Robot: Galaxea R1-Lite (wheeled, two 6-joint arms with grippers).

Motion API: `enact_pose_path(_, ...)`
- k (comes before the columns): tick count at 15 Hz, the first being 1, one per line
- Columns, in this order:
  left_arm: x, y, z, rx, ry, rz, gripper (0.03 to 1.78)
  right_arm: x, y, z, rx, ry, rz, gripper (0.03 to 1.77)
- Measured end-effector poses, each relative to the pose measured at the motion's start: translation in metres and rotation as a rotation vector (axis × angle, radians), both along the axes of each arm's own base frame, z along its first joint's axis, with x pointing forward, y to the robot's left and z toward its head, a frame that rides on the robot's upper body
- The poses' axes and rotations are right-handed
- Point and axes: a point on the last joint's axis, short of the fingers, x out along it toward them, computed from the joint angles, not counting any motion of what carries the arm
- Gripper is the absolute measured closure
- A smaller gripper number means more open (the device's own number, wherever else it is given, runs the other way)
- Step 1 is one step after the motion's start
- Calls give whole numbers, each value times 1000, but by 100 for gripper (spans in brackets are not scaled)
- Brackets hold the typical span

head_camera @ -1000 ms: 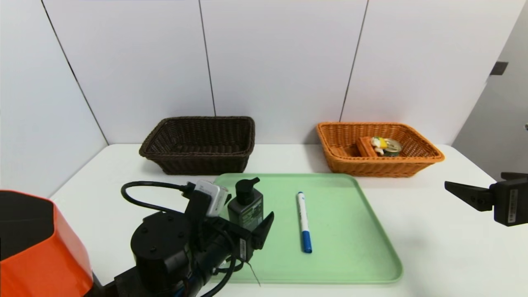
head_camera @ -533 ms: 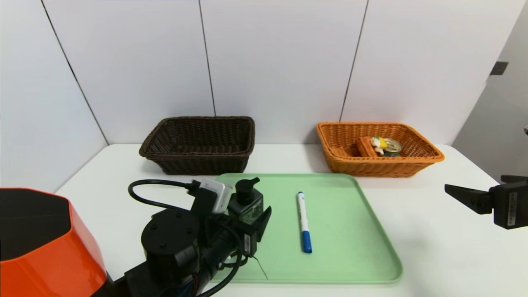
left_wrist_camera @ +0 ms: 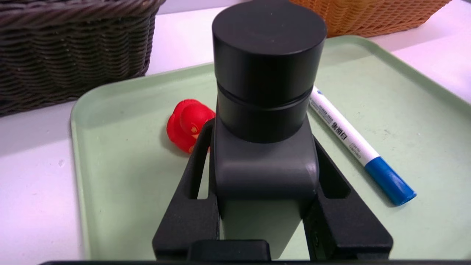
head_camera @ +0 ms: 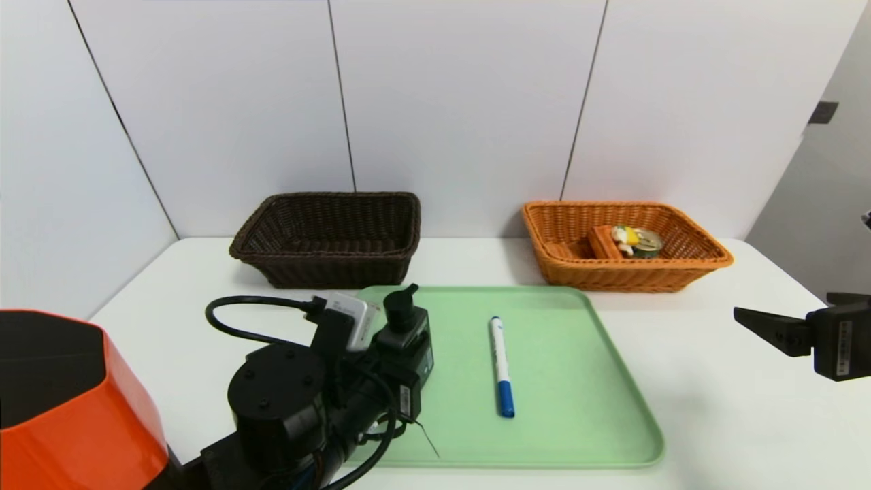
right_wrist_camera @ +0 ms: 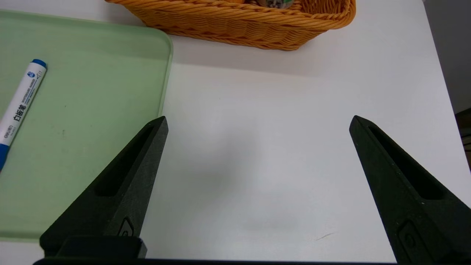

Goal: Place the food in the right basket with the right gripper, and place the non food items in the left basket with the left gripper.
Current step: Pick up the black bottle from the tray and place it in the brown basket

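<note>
Starting on your left: the dark brown wicker basket (head_camera: 330, 235) sits at the back, waiting for the non-food stuff. Your left gripper (left_wrist_camera: 263, 176) is over the near left part of the pale green plastic tray (head_camera: 578, 381), fingers closed snug on the dark grey pump bottle with the black cap (left_wrist_camera: 266, 106). Low on the body looks like a smart grip, since the pump head would slip. A small red rubber duck (left_wrist_camera: 187, 125) sits on the tray just beyond the bottle, so watch it on the lift. Further right, the white marker with a blue cap (head_camera: 501, 366) lies mid-tray. Then the orange wicker basket (head_camera: 687, 269) already holds food. Your right gripper (right_wrist_camera: 257, 184) hangs parked over bare white table (right_wrist_camera: 276, 129), jaws wide apart, holding nothing.
</note>
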Motion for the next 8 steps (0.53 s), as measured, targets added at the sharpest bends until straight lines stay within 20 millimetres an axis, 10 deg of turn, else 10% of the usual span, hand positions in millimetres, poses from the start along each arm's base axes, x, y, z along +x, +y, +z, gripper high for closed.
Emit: enact_pose_path(8,-10,9,77,-169,-241,-62,120,0,0,-3,-2,11,1,10)
